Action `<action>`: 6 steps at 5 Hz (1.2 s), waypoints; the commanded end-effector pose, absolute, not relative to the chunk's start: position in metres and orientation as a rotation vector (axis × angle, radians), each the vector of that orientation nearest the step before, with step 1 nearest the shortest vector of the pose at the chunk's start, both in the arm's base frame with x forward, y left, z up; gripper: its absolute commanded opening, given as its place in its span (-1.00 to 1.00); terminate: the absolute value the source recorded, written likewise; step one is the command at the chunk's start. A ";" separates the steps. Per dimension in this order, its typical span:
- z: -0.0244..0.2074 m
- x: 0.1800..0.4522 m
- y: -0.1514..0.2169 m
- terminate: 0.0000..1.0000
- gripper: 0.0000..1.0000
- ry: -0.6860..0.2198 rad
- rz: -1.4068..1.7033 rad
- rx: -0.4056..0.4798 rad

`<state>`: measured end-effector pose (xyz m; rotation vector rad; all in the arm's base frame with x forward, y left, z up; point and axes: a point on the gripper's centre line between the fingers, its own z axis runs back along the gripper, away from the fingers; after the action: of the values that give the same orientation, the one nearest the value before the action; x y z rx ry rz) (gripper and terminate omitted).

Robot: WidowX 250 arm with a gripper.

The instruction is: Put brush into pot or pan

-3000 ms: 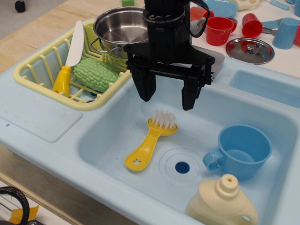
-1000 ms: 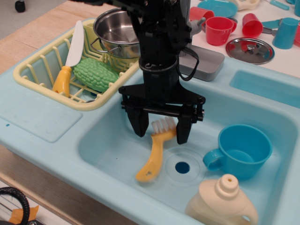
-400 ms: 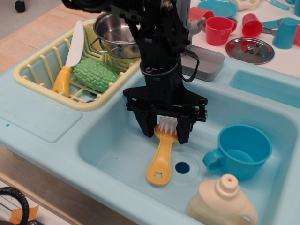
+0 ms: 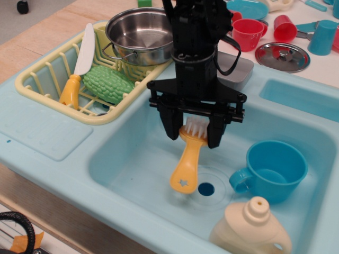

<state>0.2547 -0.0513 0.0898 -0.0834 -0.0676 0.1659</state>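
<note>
The yellow-orange brush (image 4: 186, 164) with white bristles hangs by its head between the black gripper's (image 4: 194, 136) fingers, handle with the star hole pointing down, lifted off the floor of the light-blue sink (image 4: 127, 159). The gripper is shut on the brush head. The shiny steel pot (image 4: 139, 35) stands in the yellow dish rack (image 4: 47, 79) at the back left, up and to the left of the gripper, with its inside showing nothing in it.
In the sink lie a blue cup (image 4: 273, 169) and a cream bottle (image 4: 253, 225) at the right. The rack also holds a yellow-handled white knife (image 4: 79, 63) and a green gourd (image 4: 108, 83). Red cups (image 4: 247, 33), a steel lid (image 4: 282, 55) and a grey block (image 4: 233, 69) stand behind.
The gripper came down over the brush, shut on its head, and has now lifted it up and slightly right, off the sink floor; the handle swung to hang downward.
</note>
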 end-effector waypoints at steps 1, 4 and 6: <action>0.129 0.260 -0.046 -1.00 -1.00 -0.175 0.178 -0.080; 0.198 0.266 0.007 -1.00 -1.00 -0.272 0.248 0.010; 0.220 0.299 0.052 -1.00 -1.00 -0.326 0.207 -0.023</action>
<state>0.3081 0.0564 0.2063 -0.0573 -0.2784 0.1785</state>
